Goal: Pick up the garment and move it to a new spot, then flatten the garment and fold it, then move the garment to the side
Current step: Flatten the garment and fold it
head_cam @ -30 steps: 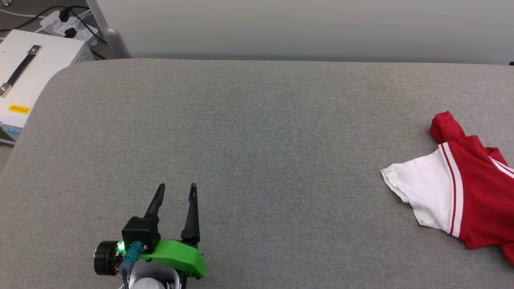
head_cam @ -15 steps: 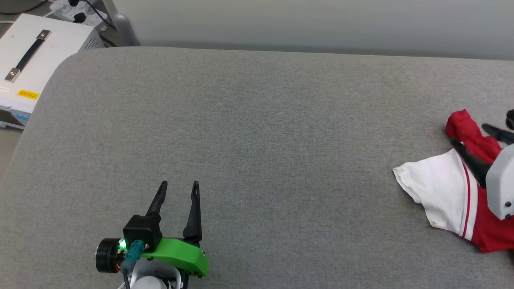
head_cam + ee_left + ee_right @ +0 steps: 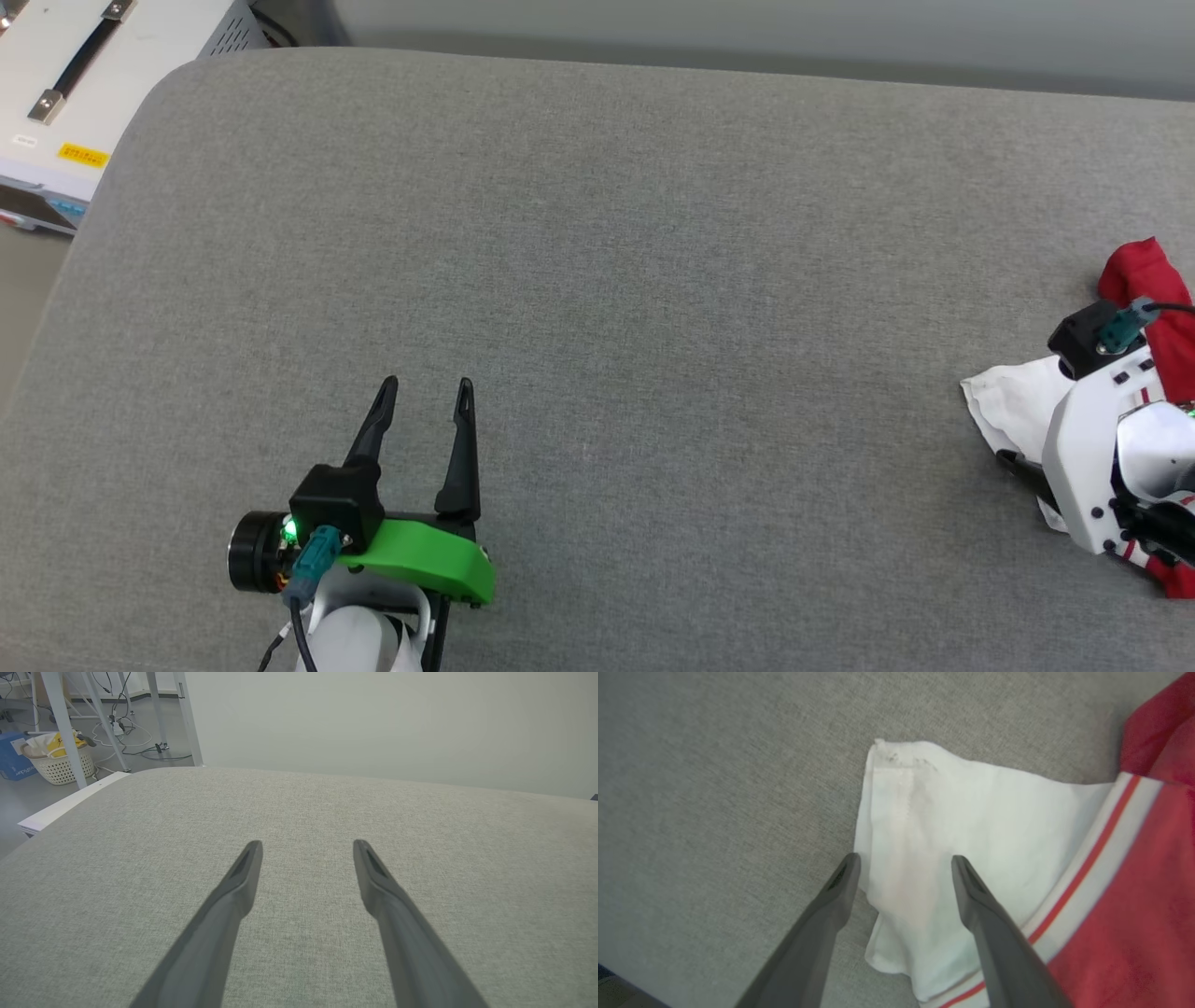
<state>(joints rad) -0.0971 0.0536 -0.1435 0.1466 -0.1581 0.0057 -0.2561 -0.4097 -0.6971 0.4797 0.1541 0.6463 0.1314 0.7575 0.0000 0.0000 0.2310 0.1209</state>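
Though half-hidden, garment (image 3: 1013, 406) under right arm (image 3: 1088, 467)

You see the garment (image 3: 1134, 896) red, its sleeve (image 3: 971, 812) white, its trim (image 3: 1085, 858) striped red and white; the surface (image 3: 653, 280) plain grey; the left gripper (image 3: 427, 384) dark-fingered with a green mount.

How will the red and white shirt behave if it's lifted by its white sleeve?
Likely floppy: the garment lies crumpled in soft folds, so it should drape from the pinched point. Probably light, being thin cloth. The sleeve ahead of the open fingers of the right gripper may rise first, dragging the rest.
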